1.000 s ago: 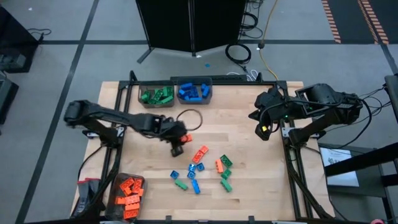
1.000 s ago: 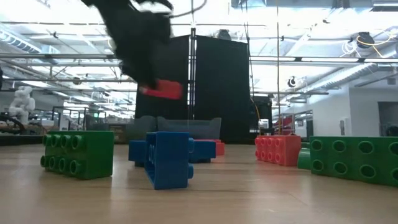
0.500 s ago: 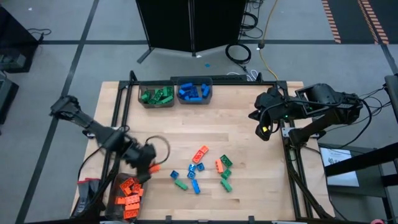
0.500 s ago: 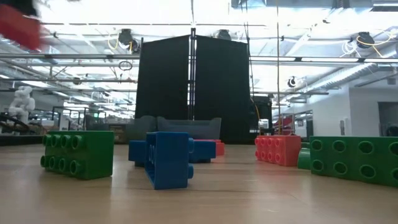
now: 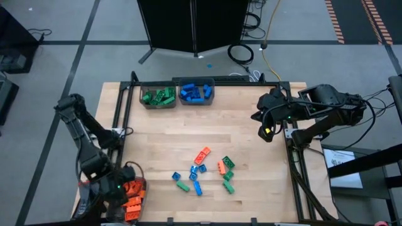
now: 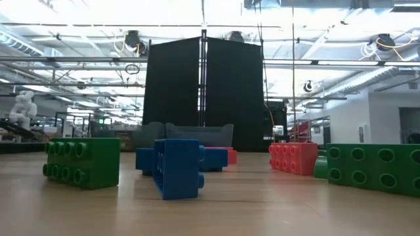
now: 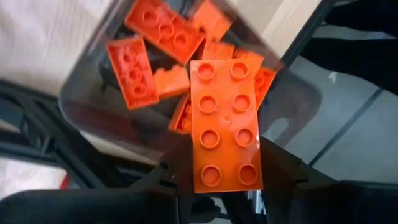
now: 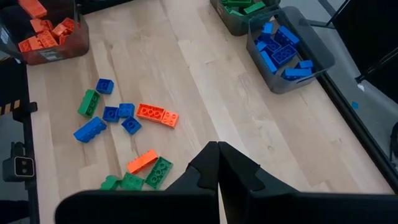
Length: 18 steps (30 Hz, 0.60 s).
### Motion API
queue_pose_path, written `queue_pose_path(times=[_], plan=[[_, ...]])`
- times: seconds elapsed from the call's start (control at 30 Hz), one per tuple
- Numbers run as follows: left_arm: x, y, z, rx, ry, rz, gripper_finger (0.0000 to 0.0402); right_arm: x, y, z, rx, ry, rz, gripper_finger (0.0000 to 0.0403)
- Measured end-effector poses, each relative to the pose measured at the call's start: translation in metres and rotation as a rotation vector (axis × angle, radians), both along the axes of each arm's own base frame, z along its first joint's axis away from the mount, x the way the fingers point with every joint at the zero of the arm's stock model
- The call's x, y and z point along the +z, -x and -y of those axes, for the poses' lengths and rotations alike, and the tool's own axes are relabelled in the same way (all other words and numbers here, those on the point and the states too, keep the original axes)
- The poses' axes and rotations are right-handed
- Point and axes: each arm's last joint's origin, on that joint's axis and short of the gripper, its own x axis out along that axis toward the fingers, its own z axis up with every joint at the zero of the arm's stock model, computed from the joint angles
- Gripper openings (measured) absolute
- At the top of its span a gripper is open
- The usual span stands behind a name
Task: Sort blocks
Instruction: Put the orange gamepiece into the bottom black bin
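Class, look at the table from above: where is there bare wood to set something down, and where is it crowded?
Bare wood lies between the green bin and blue bin at the far edge and the loose blocks, and along the right edge by the right gripper. It is crowded at the loose blocks and the orange bin.

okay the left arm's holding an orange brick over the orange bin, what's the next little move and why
Probably open the left end effector and let go. It grips an orange block directly above the bin that already holds only orange blocks, so the brick should drop in with its colour. The right end effector waits shut over the table's right side.
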Motion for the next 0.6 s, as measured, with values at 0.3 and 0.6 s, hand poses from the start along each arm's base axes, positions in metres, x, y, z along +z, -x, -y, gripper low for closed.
queue_pose_path(times=[0.3, 0.6], plan=[[-0.016, 0.007, 0.029, -0.054, 0.006, -0.008, 0.0135, 0.0, 0.0, 0.0, 0.001, 0.002, 0.0, 0.0], [-0.027, 0.002, 0.049, -0.078, 0.046, 0.011, 0.0266, 0.0, 0.0, 0.0, 0.002, 0.001, 0.0, 0.0]])
